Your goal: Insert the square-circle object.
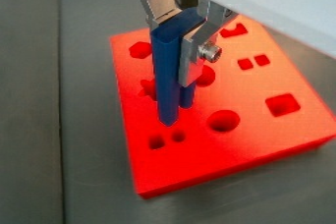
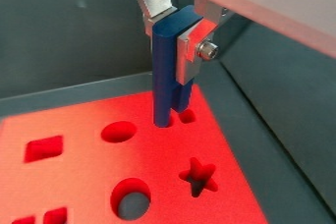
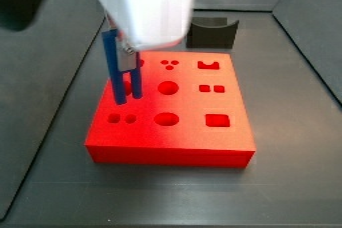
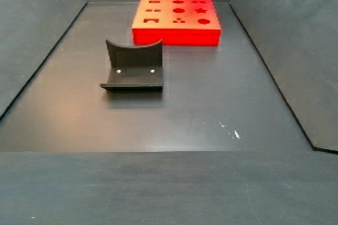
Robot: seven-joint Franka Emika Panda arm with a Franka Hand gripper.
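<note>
My gripper (image 1: 179, 43) is shut on the square-circle object (image 1: 167, 71), a tall dark-blue peg of two side-by-side rods, held upright by its upper part. It shows in both wrist views, with the gripper (image 2: 179, 33) around the peg (image 2: 167, 76). The peg hangs over the red block (image 1: 269, 135), its lower end close above a pair of small holes (image 1: 167, 140). I cannot tell if it touches. In a side view the peg (image 3: 120, 72) stands over the block's (image 3: 167, 132) left part near the small holes (image 3: 120, 118). The white arm partly hides the fingers there.
The red block has several other shaped holes, such as a round one (image 3: 166, 119) and a square one (image 3: 218, 121). A dark grey curved holder (image 3: 214, 30) stands behind the block and shows nearer in a side view (image 4: 132, 68). Grey walls (image 4: 53, 41) enclose the floor.
</note>
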